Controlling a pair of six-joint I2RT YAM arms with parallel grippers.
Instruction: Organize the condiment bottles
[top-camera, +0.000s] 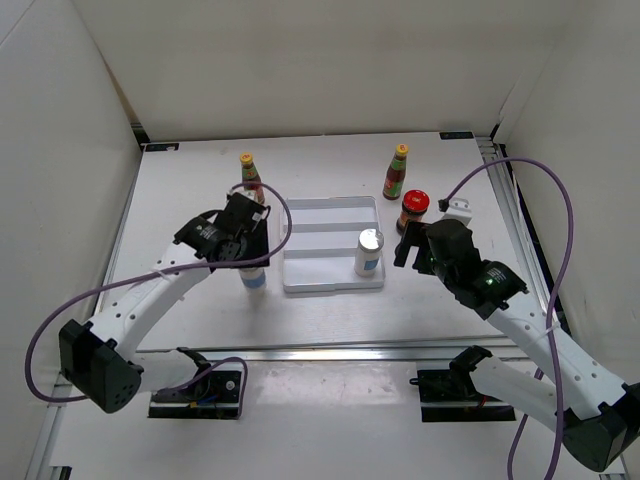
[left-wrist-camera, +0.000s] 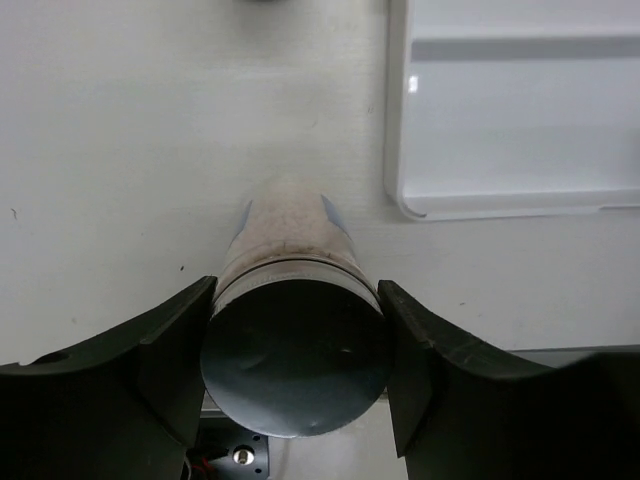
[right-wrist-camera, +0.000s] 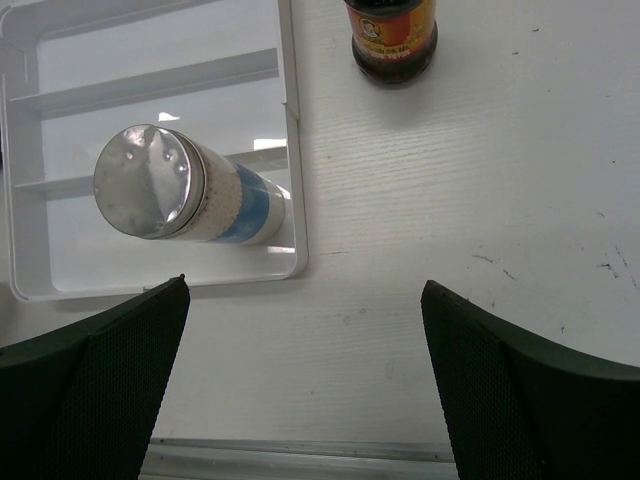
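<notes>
Gripping the white shaker (left-wrist-camera: 290, 245) across its width just under the silver top, by the left gripper (left-wrist-camera: 296, 340): jaws set fairly wide, both fingers (left-wrist-camera: 170, 350) lying against the cap's rim on either side, firmness of the squeeze impossible to tell. Held upright just above the bare table (top-camera: 180, 200) at centre left of the overhead view, just beside the left edge of the tray (top-camera: 325, 215) yet outside it. Probably light, rigid and smooth-walled, so apt to slip or swing if pinched on the rounded metal cap alone. Better taken a little lower, on the straight body under the cap's lip, squarely across the middle. Likely easy to tip, being tall on a small base, so best kept vertical over the tray's raised rim and set down gently between the ridges. Right of centre: right gripper (right-wrist-camera: 305, 310) spread to its widest and empty, poised above the table off the tray's lower right corner. Already inside the tray at its right end: second shaker (top-camera: 369, 252), upright. Outside on the table: dark jar (top-camera: 413, 211) with red lid just right of the tray, near the right gripper; left sauce bottle (top-camera: 250, 175) at upper left, just above the left gripper in that view; right sauce bottle (top-camera: 396, 172) at upper right, above the jar. No second jar to be seen.
</notes>
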